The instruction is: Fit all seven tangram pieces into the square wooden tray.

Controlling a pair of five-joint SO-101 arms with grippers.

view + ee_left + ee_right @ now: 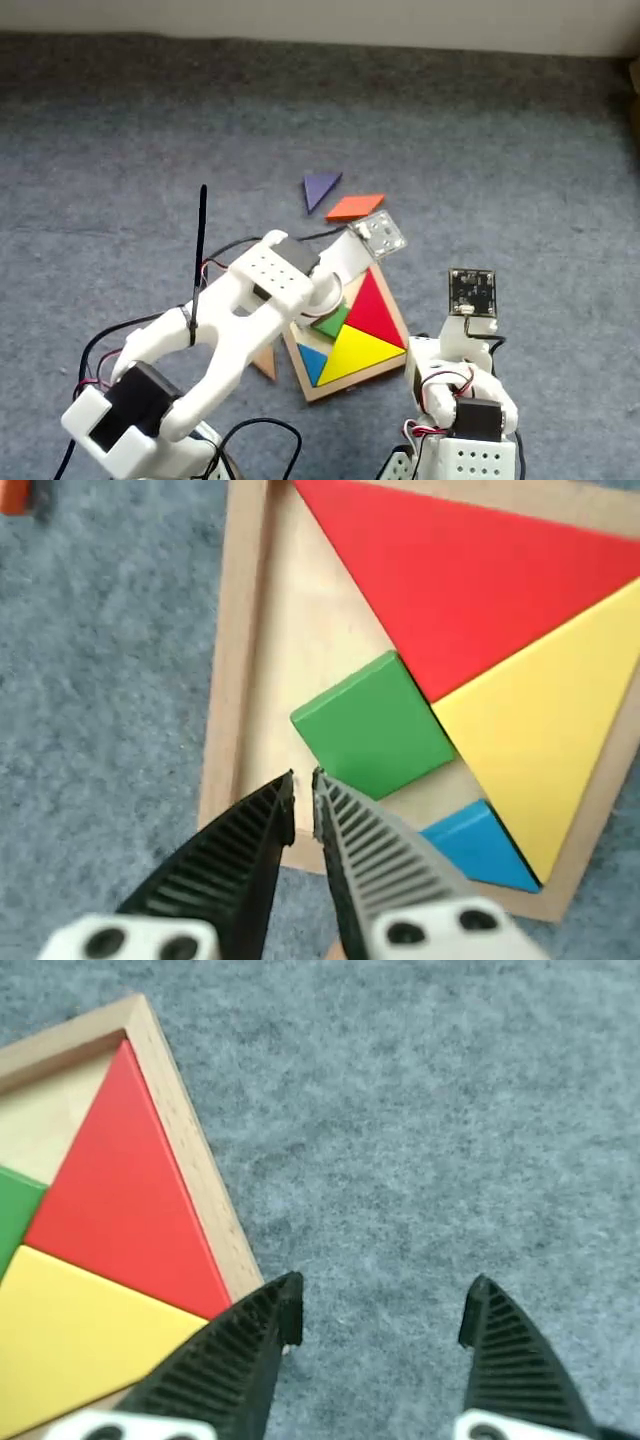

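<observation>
The square wooden tray lies on the carpet and holds a red triangle, a yellow triangle, a green square and a small blue triangle. My left gripper is shut with nothing in it, its tips over the tray's bare floor close to the green square. Bare wood shows between the rim and the red triangle. My right gripper stands open over carpet just outside the tray's edge, by the red triangle. A purple triangle and an orange parallelogram lie beyond the tray.
A tan triangle lies beside the tray, partly under the left arm. The right arm stands at the tray's right. Black cables trail near the left arm. Grey carpet stretches all around.
</observation>
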